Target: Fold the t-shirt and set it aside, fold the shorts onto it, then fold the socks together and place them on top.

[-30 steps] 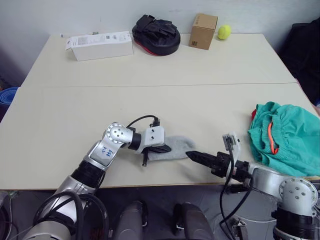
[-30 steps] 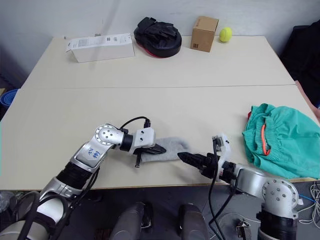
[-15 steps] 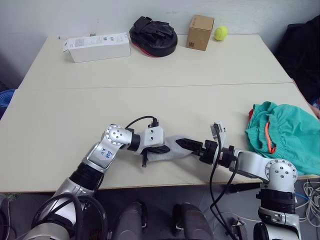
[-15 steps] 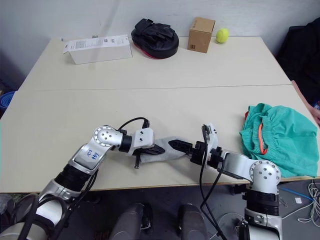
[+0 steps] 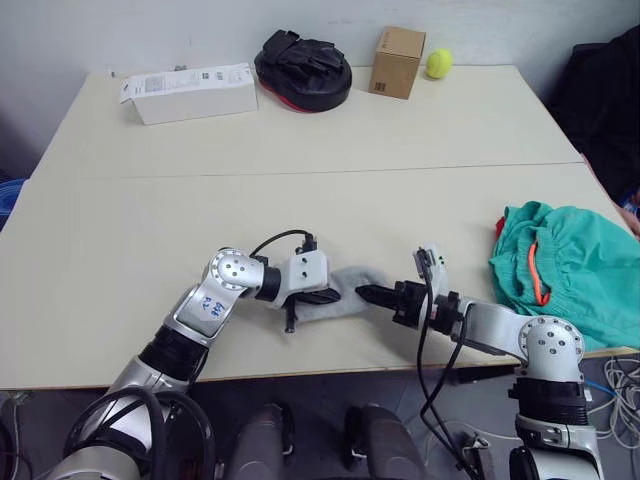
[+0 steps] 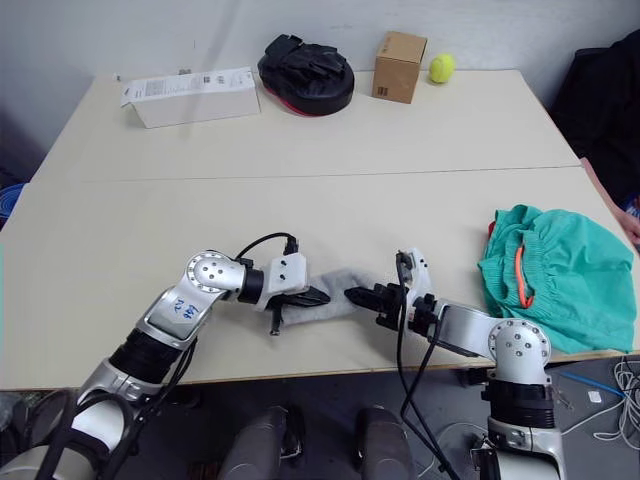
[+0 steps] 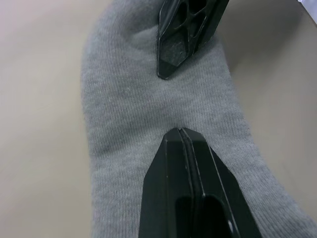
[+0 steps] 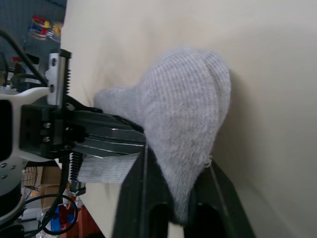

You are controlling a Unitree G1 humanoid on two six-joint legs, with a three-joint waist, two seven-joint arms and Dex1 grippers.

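- Right gripper (image 6: 356,296), lower centre of the head view, clamps the socks' (image 6: 335,291) nearer end.
- Left gripper (image 6: 318,296), fingers together, pins the opposite end.
- The socks lie lengthwise between the two tips, facing each other.
- Right wrist view shows the fabric doubled over; head views don't.

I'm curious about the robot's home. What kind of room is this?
Probably a workroom or lab, not a home: two plain tables pushed together, a cardboard box, a tennis ball, and cables by the floor.
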